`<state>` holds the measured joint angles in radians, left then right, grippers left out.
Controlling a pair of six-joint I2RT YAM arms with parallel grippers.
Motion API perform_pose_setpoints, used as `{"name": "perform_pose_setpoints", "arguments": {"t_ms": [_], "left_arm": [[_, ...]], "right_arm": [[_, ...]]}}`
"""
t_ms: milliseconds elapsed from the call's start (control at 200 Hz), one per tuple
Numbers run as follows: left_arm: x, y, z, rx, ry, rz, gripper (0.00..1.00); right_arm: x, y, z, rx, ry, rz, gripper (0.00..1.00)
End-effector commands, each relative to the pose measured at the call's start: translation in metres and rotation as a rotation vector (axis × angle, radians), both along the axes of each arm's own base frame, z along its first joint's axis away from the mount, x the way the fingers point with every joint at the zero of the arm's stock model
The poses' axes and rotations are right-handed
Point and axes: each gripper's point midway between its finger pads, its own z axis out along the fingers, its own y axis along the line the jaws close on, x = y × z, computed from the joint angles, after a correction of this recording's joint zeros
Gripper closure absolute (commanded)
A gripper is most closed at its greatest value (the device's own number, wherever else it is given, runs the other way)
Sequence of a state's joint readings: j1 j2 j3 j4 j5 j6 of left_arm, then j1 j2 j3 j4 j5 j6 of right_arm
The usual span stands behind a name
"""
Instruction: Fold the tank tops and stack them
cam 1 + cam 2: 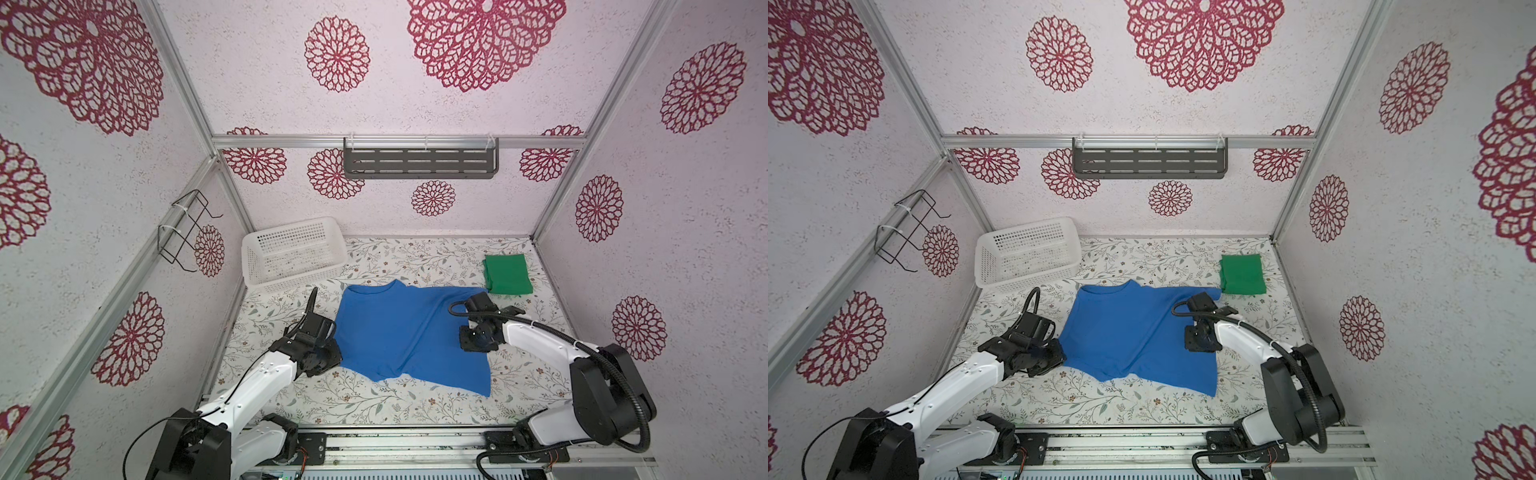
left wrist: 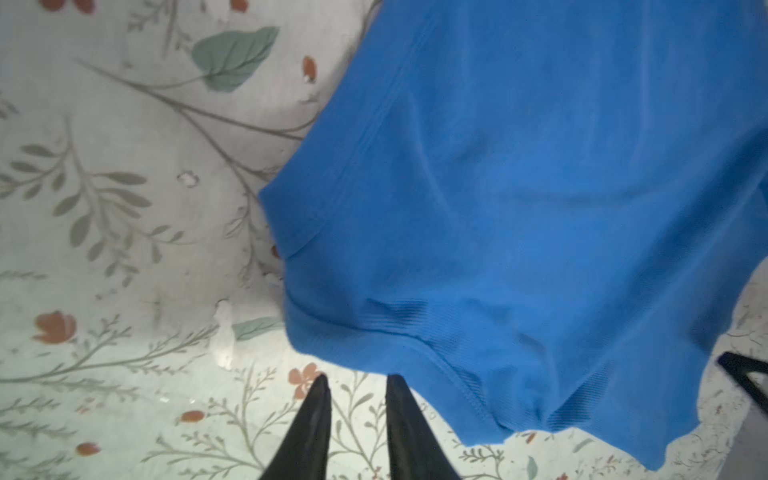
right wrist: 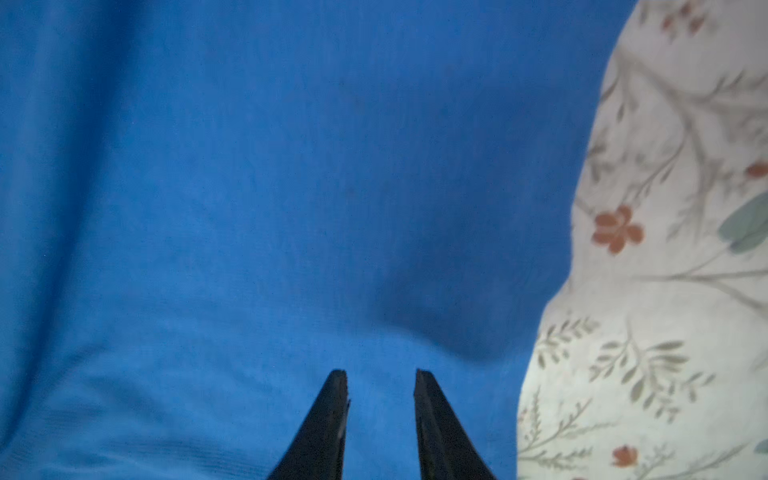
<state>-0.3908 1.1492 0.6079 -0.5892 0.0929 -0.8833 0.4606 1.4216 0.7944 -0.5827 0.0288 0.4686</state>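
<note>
At the lower centre of both top views, the left gripper (image 2: 357,380) and right gripper (image 3: 381,374) sit at opposite sides of the rumpled royal-blue cloth tank top (image 1: 399,328), fingers narrowly parted and gripping nothing. It would be best to pinch both side edges evenly, then fold. Upper right lies the folded bright-green cloth tank top (image 1: 508,274).

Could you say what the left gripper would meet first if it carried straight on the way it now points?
The blue tank top: in the left wrist view its hemmed edge lies just beyond the open left gripper. Height above the floral table cover is unclear, so it might touch that instead.
</note>
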Motion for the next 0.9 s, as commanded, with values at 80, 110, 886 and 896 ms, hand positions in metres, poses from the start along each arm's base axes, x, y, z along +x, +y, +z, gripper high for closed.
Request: {"name": "perform_pose_setpoints", "arguments": {"t_ms": [80, 110, 886, 896], "left_arm": [[0.033, -0.020, 0.002, -0.048, -0.056, -0.038, 0.80], [0.034, -0.022, -0.004, -0.055, -0.044, -0.041, 0.82], [-0.041, 0.047, -0.062, 0.095, 0.160, 0.182, 0.92], [-0.042, 0.047, -0.061, 0.094, 0.158, 0.185, 0.92]], "right_arm": [[-0.033, -0.018, 0.002, -0.028, 0.008, -0.159, 0.75], [-0.035, -0.020, 0.001, -0.031, 0.007, -0.178, 0.76], [-0.062, -0.075, -0.031, -0.193, 0.149, -0.274, 0.80], [-0.061, -0.074, -0.030, -0.191, 0.146, -0.269, 0.80]]}}
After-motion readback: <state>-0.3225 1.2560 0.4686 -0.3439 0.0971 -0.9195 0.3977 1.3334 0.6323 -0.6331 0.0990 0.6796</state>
